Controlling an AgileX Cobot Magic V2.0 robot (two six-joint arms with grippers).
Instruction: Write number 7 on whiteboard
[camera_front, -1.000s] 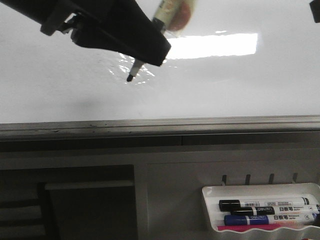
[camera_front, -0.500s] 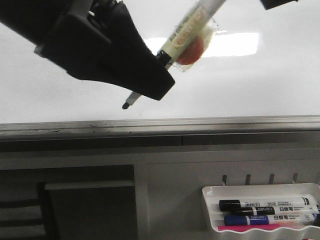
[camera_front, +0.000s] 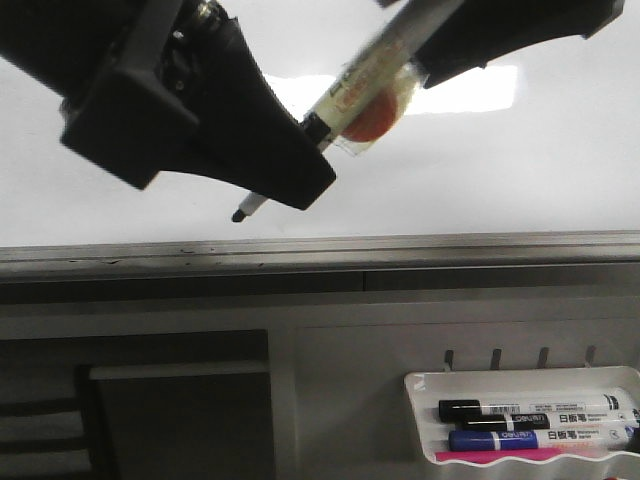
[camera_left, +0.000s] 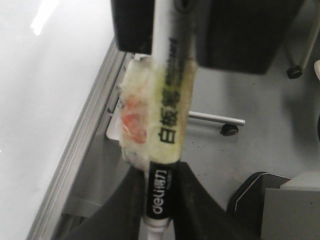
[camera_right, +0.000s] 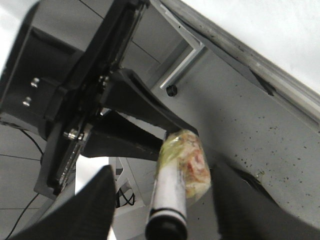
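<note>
Left gripper (camera_front: 300, 160) clamped on a marker (camera_front: 345, 95) near its tip end, dark nib pointing down-left, hanging just above the whiteboard (camera_front: 520, 170) close to the grey edge strip (camera_front: 400, 248); contact can't be told. Marker barrel carries a taped orange-and-yellow wad (camera_front: 378, 110). No 7 visible on the board. Right gripper (camera_right: 160, 205) has fingers spread either side of the marker's cap end, not closed. Tray (camera_front: 520, 380) at lower right holds spare markers (camera_front: 535, 410).

The left gripper (camera_front: 300, 150) is reaching in from the upper left, its fingers (camera_left: 195, 200) clamping closed. The right gripper (camera_right: 160, 205) is hovering beside it, jaws spread apart.
</note>
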